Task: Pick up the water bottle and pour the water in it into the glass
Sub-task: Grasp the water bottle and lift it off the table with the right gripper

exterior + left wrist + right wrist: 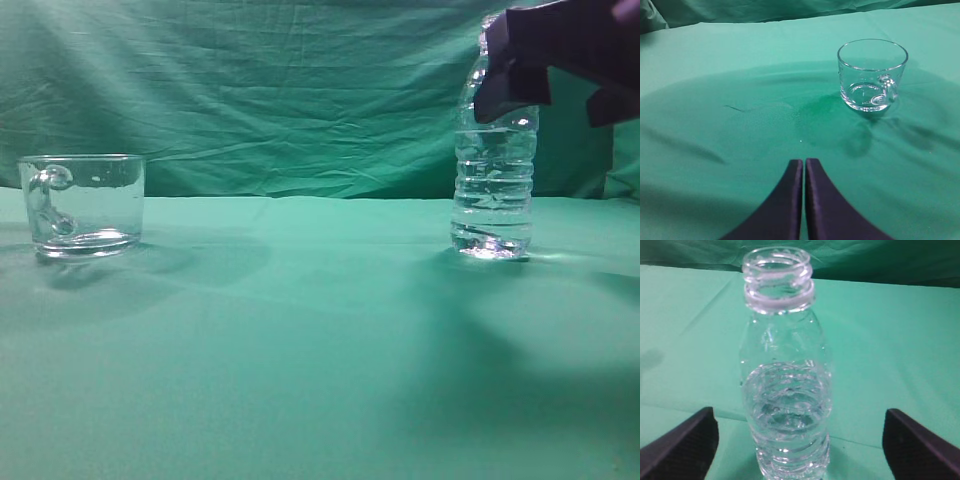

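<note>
The water bottle (492,190) stands upright on the green cloth at the right, capless, with water (785,415) filling its ribbed lower body. In the right wrist view the bottle (782,365) stands between my right gripper's (799,440) wide-open fingers, not touched. In the exterior view the right gripper (545,65) hangs at the bottle's neck and hides its top. The glass (85,205) stands empty at the left, handle toward the camera. It also shows in the left wrist view (871,75), ahead and right of my shut, empty left gripper (804,162).
Green cloth (300,330) covers the table and hangs as a backdrop (260,90). Open cloth lies between the glass and the bottle. A faint damp-looking patch (825,120) lies on the cloth beside the glass.
</note>
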